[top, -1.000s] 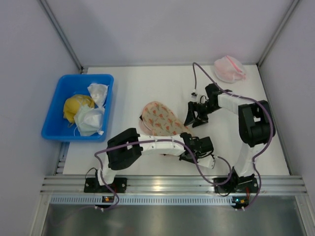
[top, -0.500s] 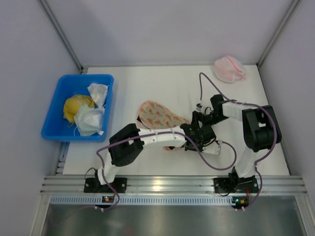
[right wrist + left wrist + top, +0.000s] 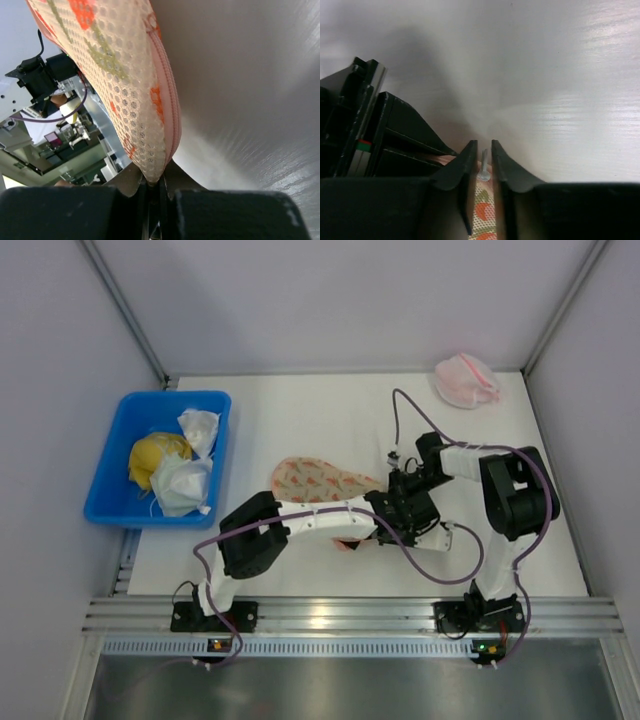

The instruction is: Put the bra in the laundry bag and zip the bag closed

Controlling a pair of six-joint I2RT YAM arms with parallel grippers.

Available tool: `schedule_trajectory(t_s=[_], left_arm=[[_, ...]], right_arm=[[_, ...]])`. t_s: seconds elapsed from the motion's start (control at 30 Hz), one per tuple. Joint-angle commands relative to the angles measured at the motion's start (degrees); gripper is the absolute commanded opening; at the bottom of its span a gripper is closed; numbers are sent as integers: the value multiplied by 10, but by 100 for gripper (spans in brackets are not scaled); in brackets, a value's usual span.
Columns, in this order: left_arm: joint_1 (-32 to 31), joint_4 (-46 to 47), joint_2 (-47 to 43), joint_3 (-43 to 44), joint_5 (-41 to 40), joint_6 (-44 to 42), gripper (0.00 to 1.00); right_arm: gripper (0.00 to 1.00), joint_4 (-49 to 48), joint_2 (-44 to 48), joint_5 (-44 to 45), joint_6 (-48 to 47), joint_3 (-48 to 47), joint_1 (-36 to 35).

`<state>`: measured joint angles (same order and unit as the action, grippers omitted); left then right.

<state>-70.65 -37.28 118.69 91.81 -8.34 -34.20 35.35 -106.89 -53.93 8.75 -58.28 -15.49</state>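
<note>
Operator: Step first, from overhead. Where are we?

Observer: Closing the zip, I judge. The flat peach-beige mesh laundry bag with red-orange marks (image 3: pixel 320 480) lies mid-surface (image 3: pixel 300 420). The black fabric bra shows only as a bit of black by the bag's pink edge, so I take the rest to be inside. Both arms meet at the laundry bag's 3 o'clock end. The left arm stretches low across from 7 o'clock, its left end effector (image 3: pixel 403 510) just at 6 o'clock of the right end effector (image 3: pixel 408 485), whose arm is folded sharply at the elbow.

Operator: Left wrist view?

Observer: The fingers stand a narrow slit apart, with the small silver metal zipper pull (image 3: pixel 484 172) between them, seemingly not pinched. Patterned mesh shows at 6 o'clock, and the other end effector's black body sits close at 9 o'clock.

Operator: Right wrist view?

Observer: There the fingers are pressed together, clamped on the laundry bag's (image 3: pixel 125 75) tip. The pink zipper seam (image 3: pixel 170 110) runs down into the pinch and looks closed along the stretch I can see.

Operator: Next move?

Observer: If any gap remains, the left must nip the pull and draw it home while the right anchors. Otherwise, both let go.
</note>
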Motion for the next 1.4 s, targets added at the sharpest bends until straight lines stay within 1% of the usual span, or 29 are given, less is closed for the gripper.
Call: schedule_trajectory(t_s=[0.0,0.03,0.07,0.1,0.13,0.17,0.2,0.3,0.37,0.4,0.47,0.5,0.53,0.57,0.6,0.63,0.67,0.73,0.77,0.8,0.83,0.93,1.07,1.2,1.37], left_arm=[[-5,33,-90,-11,17,20,30],[-5,33,-107,-22,32,36,34],[-5,34,-127,-47,38,44,41],[-5,38,-170,-63,40,53,52],[-5,43,-191,-81,39,67,55],[-4,56,-237,-121,31,73,71],[-2,61,-260,-140,27,79,79],[16,69,-335,-199,21,98,82],[55,91,-381,-242,31,125,96],[70,99,-393,-257,31,127,98],[95,120,-427,-297,27,127,98],[97,161,-437,-314,22,127,98],[97,177,-447,-327,24,130,98],[97,201,-469,-361,23,132,98],[97,234,-481,-381,26,134,98],[97,295,-494,-402,31,135,98],[97,331,-520,-446,33,140,98],[97,390,-535,-485,52,143,98],[97,378,-537,-485,76,130,98],[97,355,-535,-483,112,107,98],[98,340,-534,-487,149,100,98],[97,342,-523,-498,168,76,98],[96,388,-496,-513,150,39,96],[91,403,-489,-534,148,-8,94],[84,419,-477,-548,138,-34,92]], right_arm=[[0,3,-9,-15,-13,-29,-2],[0,5,-11,-15,-14,-30,-2],[0,7,-14,-16,-15,-32,0],[0,9,-13,-17,-17,-32,1],[0,10,-14,-17,-19,-32,2],[0,10,-14,-20,-18,-32,4],[0,11,-14,-20,-20,-31,3],[0,11,-14,-26,-23,-28,4],[0,11,-14,-31,-24,-26,4],[0,11,-14,-34,-24,-26,3],[0,11,-10,-39,-22,-25,3],[0,12,-7,-40,-22,-24,3],[0,14,-6,-42,-22,-22,4],[0,15,-3,-48,-22,-18,4],[0,17,-2,-52,-22,-17,4],[0,19,-2,-54,-24,-17,4],[0,25,-2,-58,-28,-17,3],[0,31,-2,-59,-34,-16,3],[0,32,0,-60,-36,-15,3],[0,33,1,-60,-37,-14,4],[0,31,4,-60,-37,-12,4],[0,30,7,-62,-37,-8,4],[0,31,3,-68,-37,-9,3],[0,38,-6,-73,-38,-12,4],[0,39,-7,-84,-37,-10,3]])
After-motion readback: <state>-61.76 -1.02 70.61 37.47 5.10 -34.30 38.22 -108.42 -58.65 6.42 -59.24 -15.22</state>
